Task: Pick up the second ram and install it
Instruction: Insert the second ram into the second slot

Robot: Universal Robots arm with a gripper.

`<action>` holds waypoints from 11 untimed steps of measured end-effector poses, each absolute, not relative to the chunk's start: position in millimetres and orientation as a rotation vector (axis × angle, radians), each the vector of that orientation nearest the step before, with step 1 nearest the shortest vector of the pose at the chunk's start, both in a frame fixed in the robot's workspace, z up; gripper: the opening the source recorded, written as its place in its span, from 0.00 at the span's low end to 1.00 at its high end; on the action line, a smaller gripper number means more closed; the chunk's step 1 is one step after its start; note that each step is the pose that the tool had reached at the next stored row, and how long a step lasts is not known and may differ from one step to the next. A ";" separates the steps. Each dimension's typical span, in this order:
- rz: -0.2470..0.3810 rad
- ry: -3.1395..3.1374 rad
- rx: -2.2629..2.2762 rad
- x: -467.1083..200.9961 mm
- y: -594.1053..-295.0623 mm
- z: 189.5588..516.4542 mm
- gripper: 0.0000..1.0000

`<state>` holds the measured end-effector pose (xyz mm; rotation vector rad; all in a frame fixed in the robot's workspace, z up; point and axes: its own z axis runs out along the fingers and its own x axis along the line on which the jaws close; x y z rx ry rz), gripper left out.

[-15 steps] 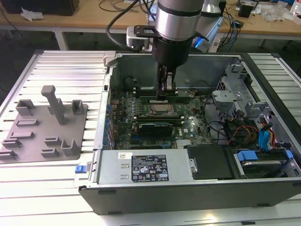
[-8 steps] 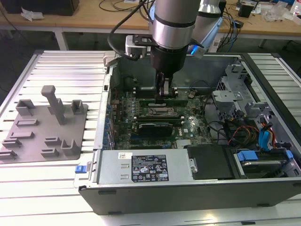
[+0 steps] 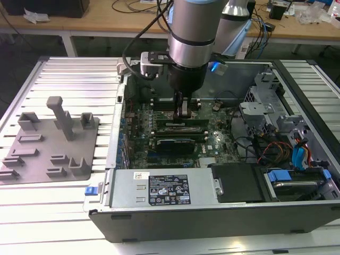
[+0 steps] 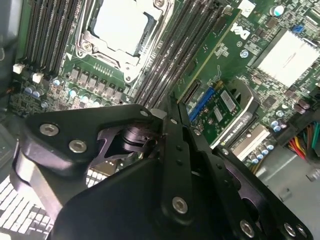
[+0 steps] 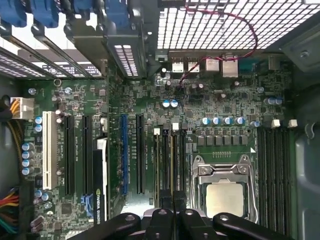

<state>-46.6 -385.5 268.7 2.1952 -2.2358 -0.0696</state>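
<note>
My gripper [image 3: 181, 110] reaches down into the open computer case, onto the memory slots beside the CPU socket [image 5: 224, 192]. In the first wrist view the black fingers [image 5: 165, 200] close on a thin stick seen edge-on, the second ram [image 5: 172, 160]. It stands along a black slot with white end clips. The second wrist view shows the gripper [image 4: 175, 106] with its fingertips pinched together just above the slots next to the socket [image 4: 125, 25]. How deep the stick sits in the slot is hidden.
A grey fixture plate [image 3: 50, 141] with blocks lies on the table at the exterior view's left. Inside the case are the power supply [image 3: 159, 188], a drive cage [image 3: 265, 101], coloured cables [image 3: 287, 151] and an expansion card [image 5: 100, 175]. More slots [image 5: 272, 170] flank the socket.
</note>
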 end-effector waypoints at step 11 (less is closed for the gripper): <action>-0.070 -2.236 2.197 -48.7 -377.3 245.5 0.09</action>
